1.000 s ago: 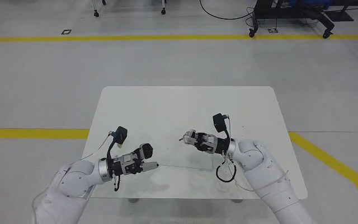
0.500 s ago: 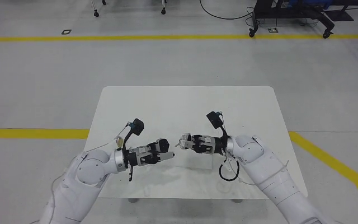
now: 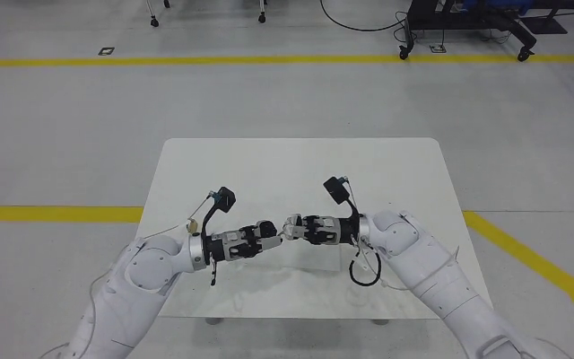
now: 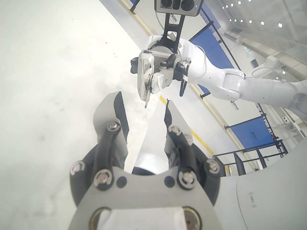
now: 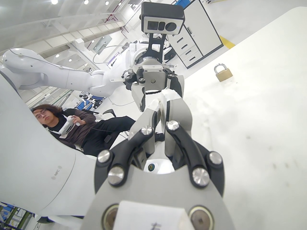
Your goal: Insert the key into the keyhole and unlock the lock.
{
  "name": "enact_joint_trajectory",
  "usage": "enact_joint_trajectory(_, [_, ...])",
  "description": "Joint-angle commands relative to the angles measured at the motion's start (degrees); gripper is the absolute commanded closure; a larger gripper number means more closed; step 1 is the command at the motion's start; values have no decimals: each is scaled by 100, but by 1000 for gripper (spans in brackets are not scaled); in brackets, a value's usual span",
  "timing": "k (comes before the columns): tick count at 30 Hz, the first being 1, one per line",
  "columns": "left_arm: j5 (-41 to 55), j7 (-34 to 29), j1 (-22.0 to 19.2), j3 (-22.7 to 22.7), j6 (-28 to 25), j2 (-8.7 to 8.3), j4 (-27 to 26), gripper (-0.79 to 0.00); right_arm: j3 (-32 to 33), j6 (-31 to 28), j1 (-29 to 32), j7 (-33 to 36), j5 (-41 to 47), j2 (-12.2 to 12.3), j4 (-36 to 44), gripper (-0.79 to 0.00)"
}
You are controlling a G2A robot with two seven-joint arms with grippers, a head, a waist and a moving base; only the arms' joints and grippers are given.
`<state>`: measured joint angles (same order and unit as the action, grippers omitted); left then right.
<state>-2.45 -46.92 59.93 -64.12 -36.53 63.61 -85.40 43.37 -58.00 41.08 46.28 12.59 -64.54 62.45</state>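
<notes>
Left gripper (image 3: pixel 273 229), spread empty, has neared right gripper (image 4: pixel 147 84) clamping the key (image 4: pixel 146 98), well apart from the padlock (image 5: pixel 223 72): no insertion yet.

A brass padlock (image 5: pixel 223 72) with its silver shackle closed lies near a table (image 5: pixel 263 101) edge. The thin metal key (image 4: pixel 146 99) is pinched in the right gripper (image 4: pixel 150 82), blade protruding.

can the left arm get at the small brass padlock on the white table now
Probably yes: the left gripper is open and empty, and the brass padlock sits alone on the white table, nothing blocking it.
</notes>
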Motion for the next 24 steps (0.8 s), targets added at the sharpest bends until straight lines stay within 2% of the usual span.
enact_joint_trajectory(1, [35,-31,-26,21,27,0,10,-348,-65,0,-35,0,24,2,-8,0])
enact_joint_trajectory(3, [50,-43,-55,54,42,3,26,-326,-129,0,-78,0,52,1,-31,0])
enact_joint_trajectory(7, [80,-48,-109,114,53,11,65,-188,-256,0,-166,0,81,-11,-92,0])
enact_joint_trajectory(9, [97,-54,-129,140,66,13,84,-145,-312,0,-196,0,90,-16,-104,0])
enact_joint_trajectory(12, [117,-32,-153,169,143,18,119,0,-368,0,-231,0,108,-17,-118,0])
enact_joint_trajectory(24, [253,-148,-242,225,249,14,232,0,-363,0,-246,0,222,29,-103,0])
